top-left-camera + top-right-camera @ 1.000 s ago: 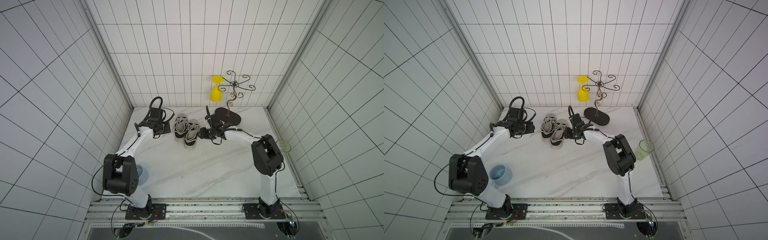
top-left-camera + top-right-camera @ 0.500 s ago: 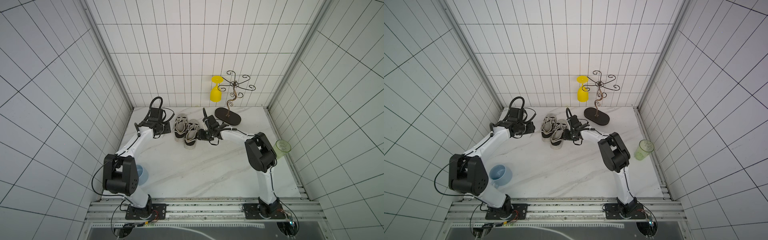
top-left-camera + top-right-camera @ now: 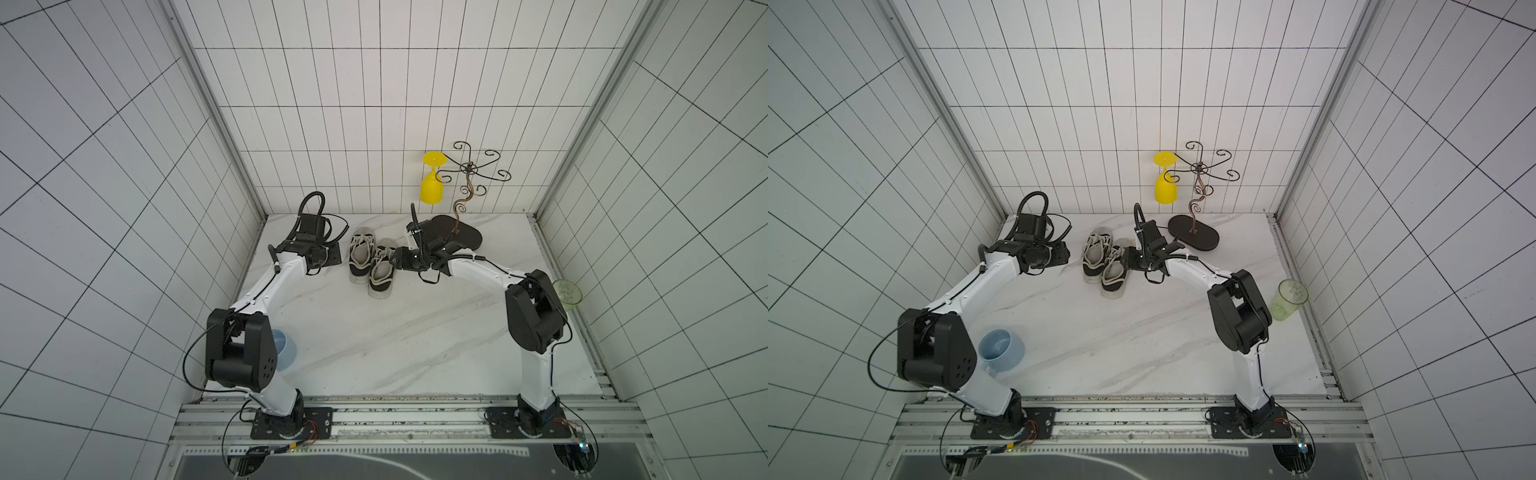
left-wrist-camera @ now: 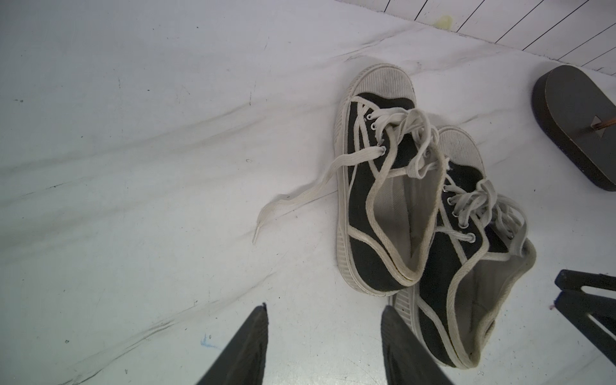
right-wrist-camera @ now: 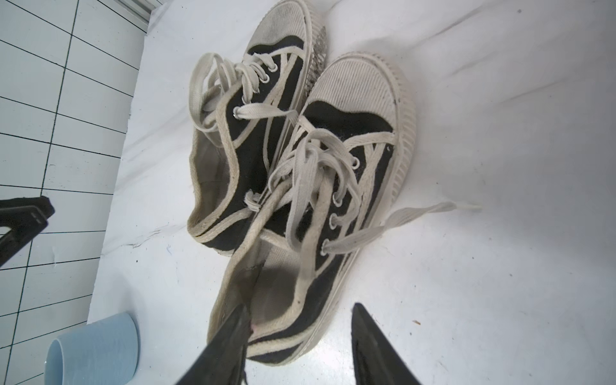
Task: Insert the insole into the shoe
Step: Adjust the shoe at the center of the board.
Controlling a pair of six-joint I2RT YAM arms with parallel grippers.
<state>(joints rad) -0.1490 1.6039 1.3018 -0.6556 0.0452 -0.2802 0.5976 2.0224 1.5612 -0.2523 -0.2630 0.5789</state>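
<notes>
At upper centre, the right gripper [image 3: 394,262], jaws half apart clear of the nearer shoe [image 3: 381,277], could not yet tip it by dragging.

The shoes [image 4: 358,206] were black with off-white trim, laces and ribbed toe caps. The table [image 3: 374,332] was white marble veined grey; the walls [image 3: 332,83], white tile with dark grid lines. The goblet [image 3: 431,192] was yellow, the mug [image 3: 998,349] pale blue, the tumbler [image 3: 1287,299] green, the stand [image 3: 1196,239] dark brown.
</notes>
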